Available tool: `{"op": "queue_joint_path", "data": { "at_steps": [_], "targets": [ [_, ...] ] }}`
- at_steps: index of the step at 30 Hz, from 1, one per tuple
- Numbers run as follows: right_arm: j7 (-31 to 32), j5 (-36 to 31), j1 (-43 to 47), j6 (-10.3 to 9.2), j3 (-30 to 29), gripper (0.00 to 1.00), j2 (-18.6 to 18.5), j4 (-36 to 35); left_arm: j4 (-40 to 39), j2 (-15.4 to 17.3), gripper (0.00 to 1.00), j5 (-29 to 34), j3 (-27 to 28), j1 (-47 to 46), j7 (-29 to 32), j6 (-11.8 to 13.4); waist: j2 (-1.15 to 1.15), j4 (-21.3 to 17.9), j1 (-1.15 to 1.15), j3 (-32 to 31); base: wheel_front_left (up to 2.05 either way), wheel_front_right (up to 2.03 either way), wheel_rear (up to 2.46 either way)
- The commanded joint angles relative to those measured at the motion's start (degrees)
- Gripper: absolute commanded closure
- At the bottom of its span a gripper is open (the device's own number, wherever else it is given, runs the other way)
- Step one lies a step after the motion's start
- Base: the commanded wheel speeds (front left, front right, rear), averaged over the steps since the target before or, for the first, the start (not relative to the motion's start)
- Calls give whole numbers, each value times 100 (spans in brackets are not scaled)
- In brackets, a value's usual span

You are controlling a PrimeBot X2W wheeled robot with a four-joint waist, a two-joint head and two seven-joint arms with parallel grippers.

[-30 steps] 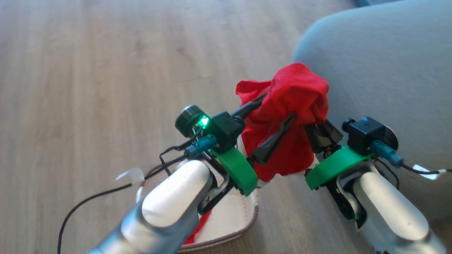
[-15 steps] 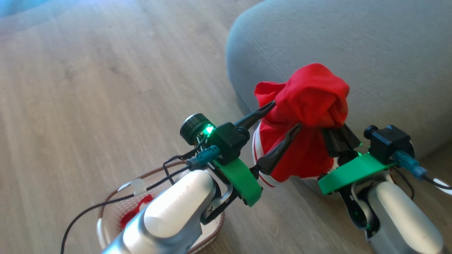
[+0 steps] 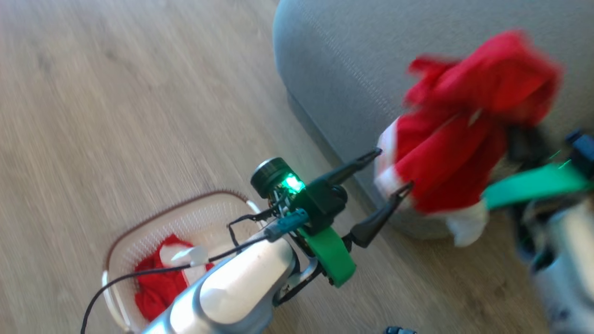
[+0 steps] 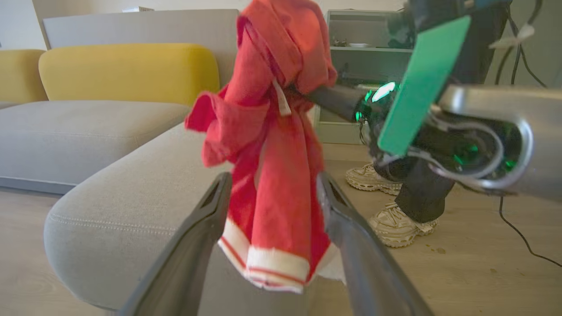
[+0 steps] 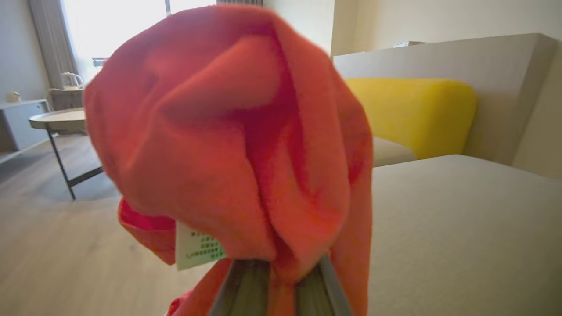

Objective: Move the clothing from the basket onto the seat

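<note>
A red garment [image 3: 464,134] with white striped trim hangs in the air beside the rounded corner of the grey seat [image 3: 362,65]. My right gripper [image 3: 517,137], blurred, is shut on its bunched top; the right wrist view shows the fingers [image 5: 246,285] pinching the fabric [image 5: 228,131] just above a white label [image 5: 197,248]. My left gripper [image 3: 393,169] stands open, its tips at the garment's lower trim. In the left wrist view the cloth [image 4: 272,175] dangles just beyond the spread fingers [image 4: 210,210]. More red clothing [image 3: 155,283] lies in the cream basket [image 3: 139,232] on the floor.
Wooden floor [image 3: 116,116] surrounds the basket. A person's shoes [image 4: 386,202] stand near the seat's corner. Yellow back cushions [image 4: 127,70] sit behind the seat, a shelf unit [image 4: 360,52] stands beyond, and a round side table [image 5: 61,118] stands farther off.
The head camera has turned, so the basket now shows more fully. My right gripper has swung the garment up and right, its lower trim still at the left fingers, which remain open.
</note>
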Motion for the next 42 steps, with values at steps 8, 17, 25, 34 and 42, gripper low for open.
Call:
{"op": "queue_joint_path", "data": {
  "at_steps": [8, 17, 25, 34, 42],
  "targets": [
    [-28, -200, -1677, 13, -1007, 100, -771, 874, -32, 64, 0, 33, -211, -636, -28, -36, 0, 576, 0, 1014, 0, 0, 0],
    [-28, -482, -3330, 13, -2098, 100, -1669, 2445, 10, 227, 0, 185, -466, -1046, -28, -36, 0, 1122, 0, 2108, 0, 0, 0],
    [-28, -960, -4427, 13, -2982, 100, -2379, 3533, -61, 328, 0, 320, -585, -1219, -28, -36, 0, 1558, 0, 2812, 0, 0, 0],
    [-28, -1094, -5581, 13, -3698, 100, -2876, 3953, -88, 442, 0, 415, -739, -1195, -28, -36, 0, 2023, 0, 3390, 0, 0, 0],
    [-18, -1426, -6315, 13, -4346, 100, -3059, 3885, -80, 506, 0, 450, -755, -959, -28, -36, 0, 2358, 0, 3690, 0, 0, 0]
  ]
}}
